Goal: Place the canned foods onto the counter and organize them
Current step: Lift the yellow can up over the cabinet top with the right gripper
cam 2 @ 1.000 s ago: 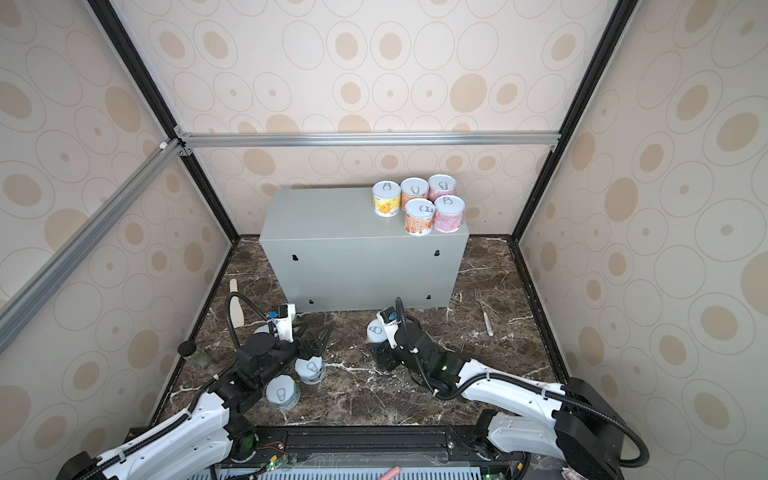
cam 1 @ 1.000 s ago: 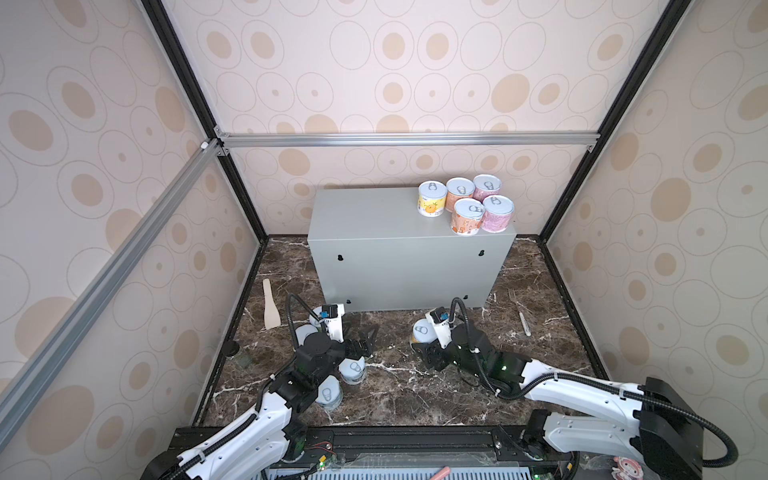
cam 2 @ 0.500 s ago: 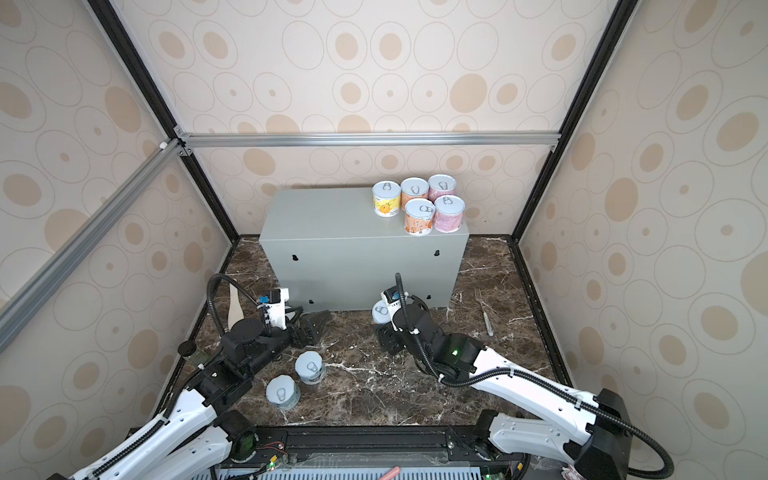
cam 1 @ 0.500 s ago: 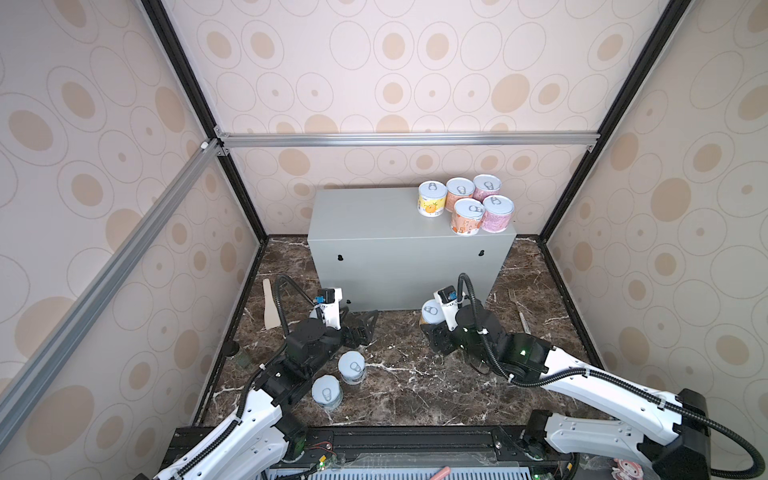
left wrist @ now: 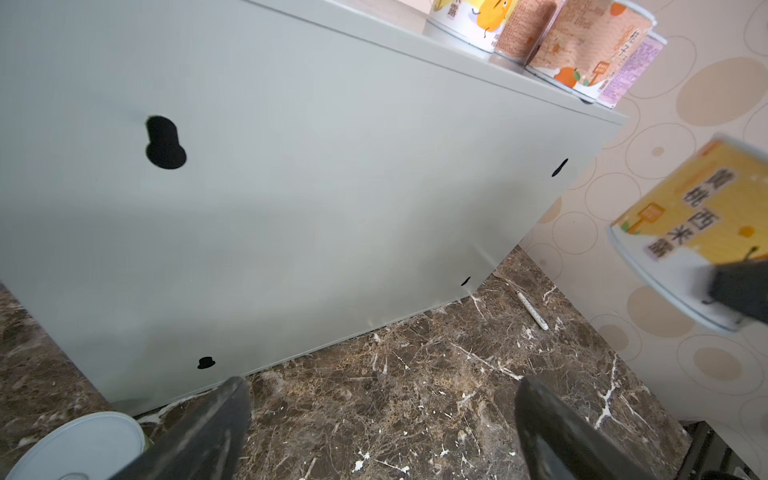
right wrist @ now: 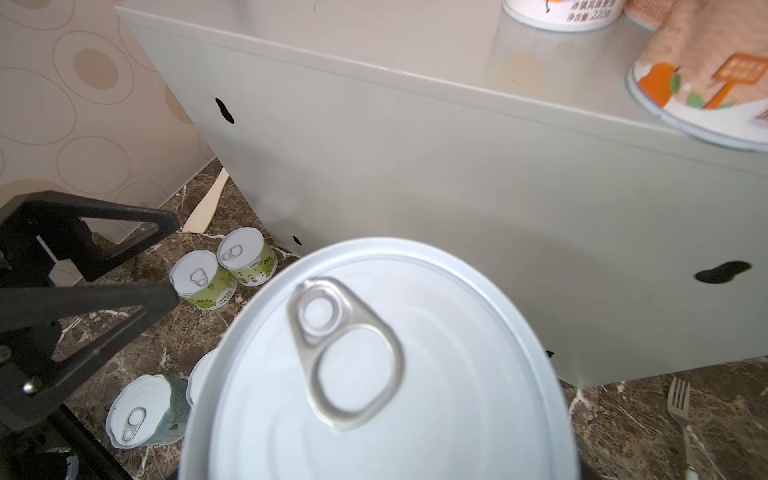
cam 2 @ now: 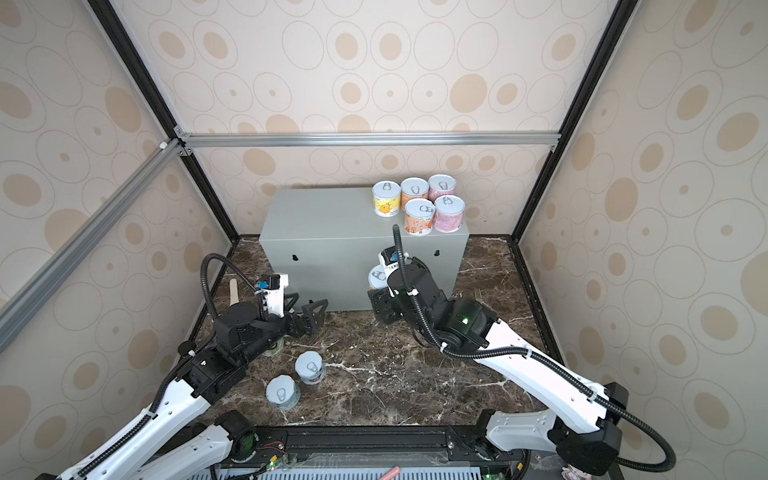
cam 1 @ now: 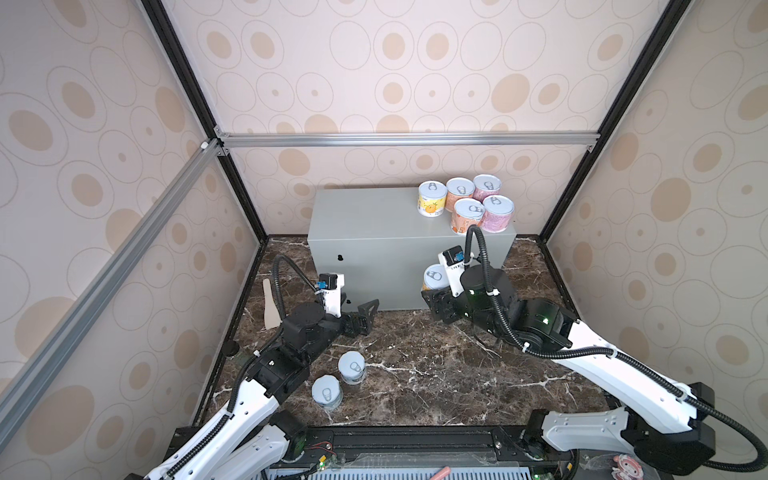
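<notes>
**Yellow can clamped in my right jaws; left jaws wide and empty**

My right jaws are clamped on a yellow can (cam 1: pixel 435 277), gripping it low on its body with the pull-tab lid facing up. The can hangs clear of the marble tabletop (cam 1: pixel 415 374). It is directly in front of the grey box (cam 1: pixel 395 266) and below that box's top edge.

Up and beyond these jaws, at the right end of the box top, five cans stand upright in a tight cluster. They are the other yellow can (cam 1: pixel 432 199), two orange cans (cam 1: pixel 468 216) and two pink cans (cam 1: pixel 497 212).

My left jaws stand wide apart with nothing between them. They are well above the marble and point at the box's front face near a lower keyhole slot (left wrist: pixel 205 362). Behind them, toward my base, two blue cans (cam 1: pixel 351 367) stand upright just beside each other on the tabletop. Two green cans (right wrist: pixel 224 270) stand side by side under my left arm (cam 1: pixel 303 328), near the foot of the box.

A wooden spatula (cam 1: pixel 270 305) lies to the outer side of the left jaws, by the wall. A fork (right wrist: pixel 681 415) lies on the marble to the outer side of the right jaws.
</notes>
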{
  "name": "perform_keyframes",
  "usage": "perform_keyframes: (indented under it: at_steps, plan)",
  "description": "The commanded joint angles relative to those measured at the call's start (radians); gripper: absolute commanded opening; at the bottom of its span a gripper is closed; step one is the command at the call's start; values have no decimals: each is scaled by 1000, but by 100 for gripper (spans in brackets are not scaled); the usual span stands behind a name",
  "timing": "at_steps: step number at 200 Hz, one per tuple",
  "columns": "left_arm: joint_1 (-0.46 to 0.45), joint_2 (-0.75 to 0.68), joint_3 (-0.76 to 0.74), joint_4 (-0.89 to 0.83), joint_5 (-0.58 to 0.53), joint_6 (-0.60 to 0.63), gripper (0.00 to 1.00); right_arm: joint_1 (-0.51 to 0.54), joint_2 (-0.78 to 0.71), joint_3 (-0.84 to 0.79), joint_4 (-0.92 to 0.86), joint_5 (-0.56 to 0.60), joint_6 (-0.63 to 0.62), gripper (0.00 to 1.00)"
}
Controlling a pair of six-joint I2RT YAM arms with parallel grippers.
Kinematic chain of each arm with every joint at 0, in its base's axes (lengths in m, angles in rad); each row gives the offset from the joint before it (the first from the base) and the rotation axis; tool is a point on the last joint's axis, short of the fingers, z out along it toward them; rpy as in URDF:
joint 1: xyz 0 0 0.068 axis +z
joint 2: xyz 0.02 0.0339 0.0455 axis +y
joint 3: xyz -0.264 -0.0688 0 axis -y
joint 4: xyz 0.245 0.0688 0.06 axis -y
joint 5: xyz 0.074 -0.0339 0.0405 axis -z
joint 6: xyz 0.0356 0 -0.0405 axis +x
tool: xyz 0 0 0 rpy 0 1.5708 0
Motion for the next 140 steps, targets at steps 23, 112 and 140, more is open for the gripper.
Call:
perform_keyframes:
  at_steps: [23,112,140]
  plan:
    - [-1,32,117,-55,-21,83,99,0,93,225,-88,40,-21,65]
    - [-2,144,340,-99,5,170,99,-82,315,601,-208,14,-40,65]
    - [-1,191,404,-120,2,195,99,-133,364,653,-210,-18,-39,65]
